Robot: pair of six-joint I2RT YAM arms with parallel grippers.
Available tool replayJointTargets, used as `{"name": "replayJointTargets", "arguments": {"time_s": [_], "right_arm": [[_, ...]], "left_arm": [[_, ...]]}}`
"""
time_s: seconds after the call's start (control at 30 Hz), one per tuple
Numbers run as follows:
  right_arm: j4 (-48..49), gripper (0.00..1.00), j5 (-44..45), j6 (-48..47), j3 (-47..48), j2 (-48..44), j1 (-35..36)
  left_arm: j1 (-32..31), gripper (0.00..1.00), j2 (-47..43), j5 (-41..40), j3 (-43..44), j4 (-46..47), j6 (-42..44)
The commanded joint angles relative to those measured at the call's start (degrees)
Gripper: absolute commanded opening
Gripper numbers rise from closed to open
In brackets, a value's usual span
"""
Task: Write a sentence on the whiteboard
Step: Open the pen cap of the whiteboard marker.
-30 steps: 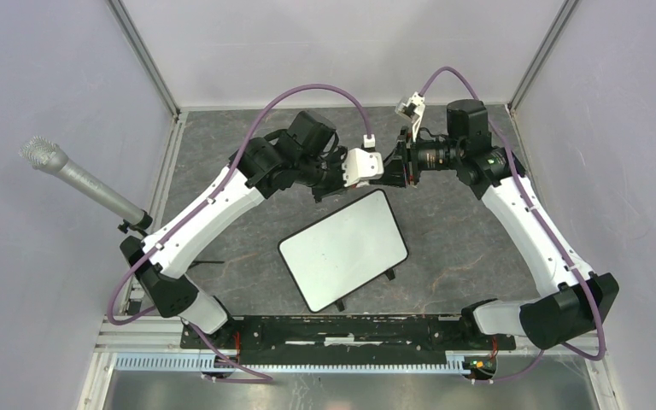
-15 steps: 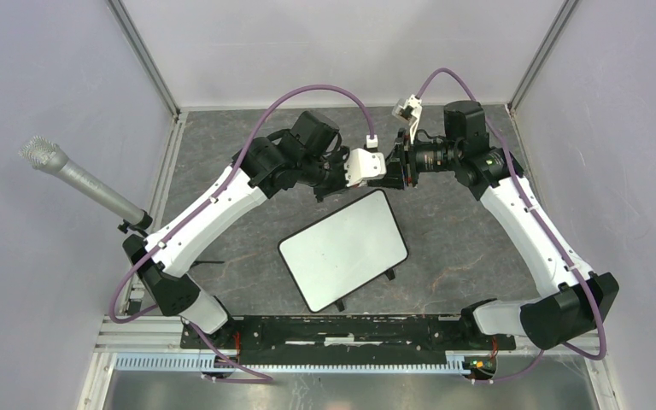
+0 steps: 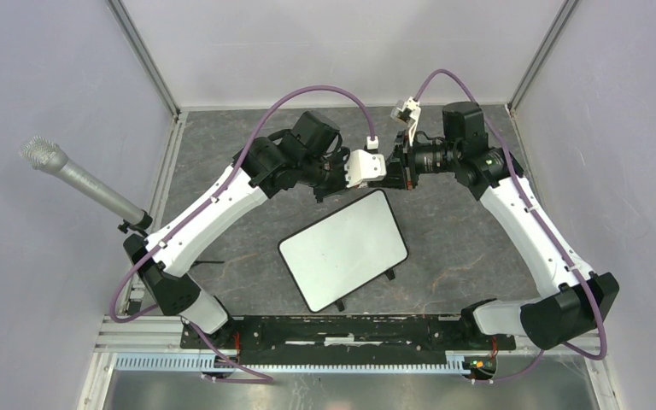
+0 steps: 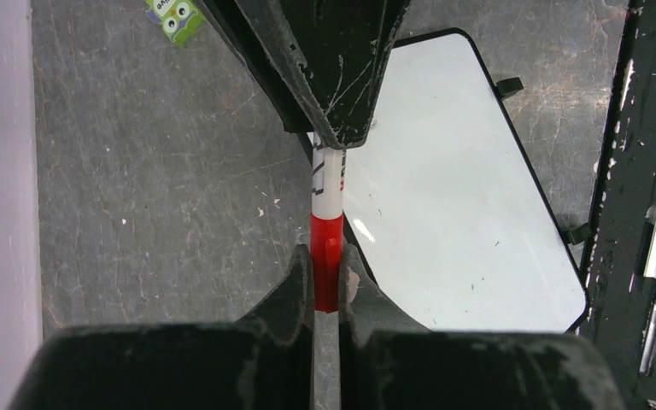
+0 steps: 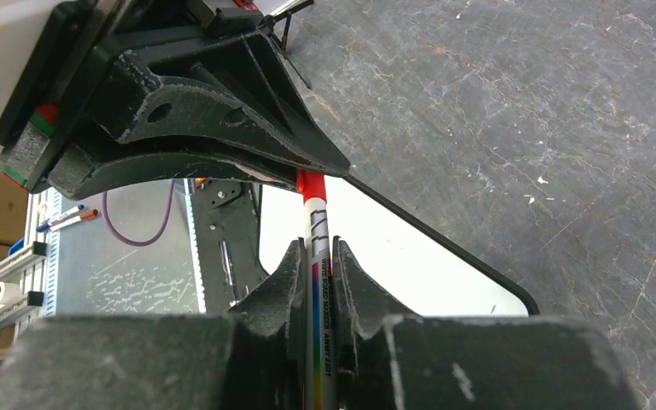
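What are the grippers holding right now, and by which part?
One marker between them: left gripper on its red end, right gripper on the white barrel.

Marker (image 4: 327, 192) is red-ended, white-barrelled, with a rainbow stripe; board (image 3: 343, 248) white, dark-rimmed; table (image 3: 461, 231) mottled grey; arms (image 3: 205, 213) white-and-black.

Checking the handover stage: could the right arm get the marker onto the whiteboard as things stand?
Probably not yet. The right gripper grips the marker by its barrel, but the left gripper is clamped on the red cap, tying both arms together. The whiteboard just below looks unobstructed.
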Motion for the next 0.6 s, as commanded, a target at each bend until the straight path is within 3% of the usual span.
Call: {"name": "replayJointTargets", "arguments": {"time_s": [0.0,0.57], "right_arm": [[-0.86,0.00,1.70,-1.06,3.50,-0.76,0.30],[-14.80,0.00,-0.77,-12.69,16.10,4.44,-11.25]], "left_arm": [[-0.10,0.02,-0.33,-0.05,1.14,0.93,0.92],[3.66,0.02,-4.76,-1.38,-7.01,-2.15,2.26]]}}
